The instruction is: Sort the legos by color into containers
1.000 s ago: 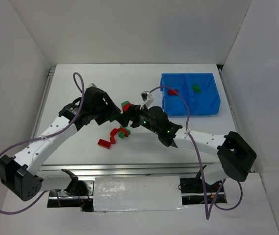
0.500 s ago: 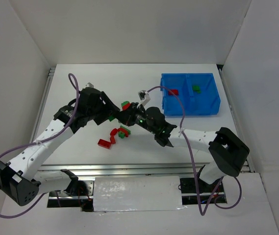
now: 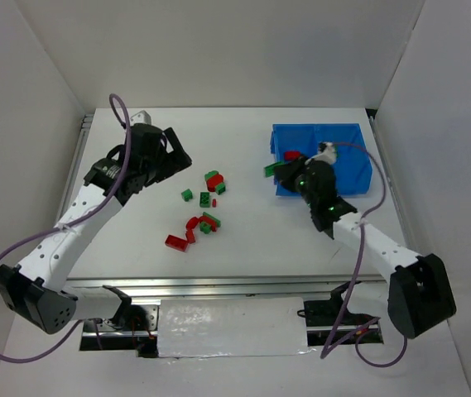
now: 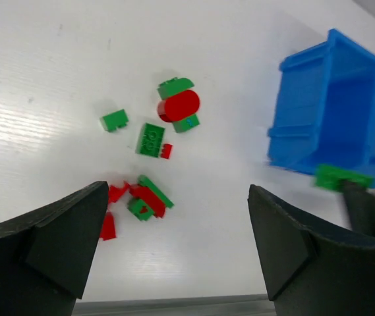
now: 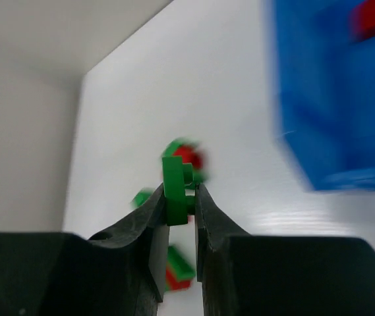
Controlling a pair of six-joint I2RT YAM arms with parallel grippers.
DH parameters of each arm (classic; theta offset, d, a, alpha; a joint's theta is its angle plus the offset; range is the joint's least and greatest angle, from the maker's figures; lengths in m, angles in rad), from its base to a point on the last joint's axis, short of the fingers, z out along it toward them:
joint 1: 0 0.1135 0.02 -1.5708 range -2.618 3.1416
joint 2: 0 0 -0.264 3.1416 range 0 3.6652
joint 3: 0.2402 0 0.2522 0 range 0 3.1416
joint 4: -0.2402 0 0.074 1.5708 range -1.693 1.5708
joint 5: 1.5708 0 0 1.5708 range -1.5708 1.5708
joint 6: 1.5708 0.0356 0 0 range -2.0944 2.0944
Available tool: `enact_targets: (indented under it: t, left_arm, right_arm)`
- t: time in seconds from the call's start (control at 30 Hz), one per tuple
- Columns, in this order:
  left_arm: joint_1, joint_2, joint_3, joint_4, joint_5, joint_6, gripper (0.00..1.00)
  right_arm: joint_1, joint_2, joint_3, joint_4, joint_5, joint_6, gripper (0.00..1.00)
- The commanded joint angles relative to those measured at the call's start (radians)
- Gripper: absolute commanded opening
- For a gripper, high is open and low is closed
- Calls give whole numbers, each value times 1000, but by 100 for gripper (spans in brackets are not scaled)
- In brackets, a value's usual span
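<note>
The right gripper (image 5: 177, 197) is clamped on one green lego (image 5: 173, 187), held just outside the left wall of the single blue bin (image 3: 347, 182). The bin has two compartments (image 3: 353, 153), and one red brick (image 3: 291, 155) shows in the left one. The left gripper (image 4: 176, 194) hangs with its jaws wide apart, gripping nothing, above the loose legos (image 3: 207, 199) scattered on the white table (image 3: 136, 248) well apart from the bin: about six green and five red, though the tight cluster makes that count uncertain, and any lettering on the studs is too small to read.
</note>
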Motion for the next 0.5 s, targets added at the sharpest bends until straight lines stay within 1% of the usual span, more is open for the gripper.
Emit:
enact_targets:
  t: [0.0,0.07,0.1,0.13,0.17,0.23,0.27,0.33,0.4,0.47]
  left_arm:
    - [18,45,-17,8,-32,138,99]
    - [21,80,-42,44,-14,161,99]
    - [23,93,-54,53,-9,166,100]
    - [23,119,-56,59,0,175,100]
    - [23,133,-56,67,19,178,99]
    - [23,162,-54,73,39,189,99]
    - [21,168,-56,88,57,192,99]
    - [23,182,-60,97,62,195,99]
    - [21,191,-65,122,87,215,100]
    - [21,193,-71,146,115,239,100]
  right_arm:
    - [-210,-50,165,-441,223,-29,0]
    - [-305,-7,224,-516,222,-51,0]
    - [-392,44,274,-529,213,-63,0]
    - [-437,73,301,-544,211,-62,0]
    - [-468,102,333,-578,199,-60,0]
    - [-546,177,411,-586,170,-77,0]
    - [-560,207,469,-599,167,-82,0]
    - [-582,289,528,-621,168,-97,0]
    - [-605,364,594,-639,172,-117,6]
    - [-617,403,631,-662,178,-119,18]
